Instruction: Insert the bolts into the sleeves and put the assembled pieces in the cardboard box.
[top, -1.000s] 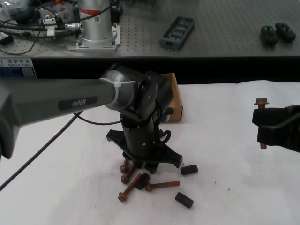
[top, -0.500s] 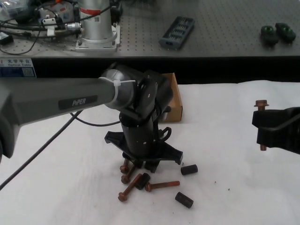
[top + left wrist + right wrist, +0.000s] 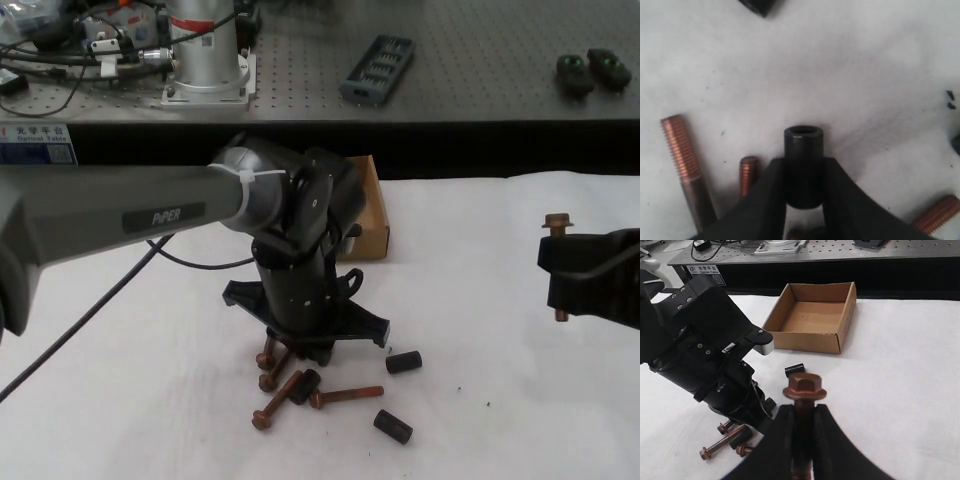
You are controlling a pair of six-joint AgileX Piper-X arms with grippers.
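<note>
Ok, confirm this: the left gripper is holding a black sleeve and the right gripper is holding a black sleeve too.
Wrong on one point. The right gripper holds a copper-coloured bolt, head up, not a sleeve; the right wrist view shows it. The left gripper does hold a black sleeve.

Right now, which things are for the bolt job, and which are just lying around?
For the job: held bolt, held sleeve, loose bolts, loose sleeves, cardboard box.
Just lying about: grey tray, two dark green parts, metal post.
</note>
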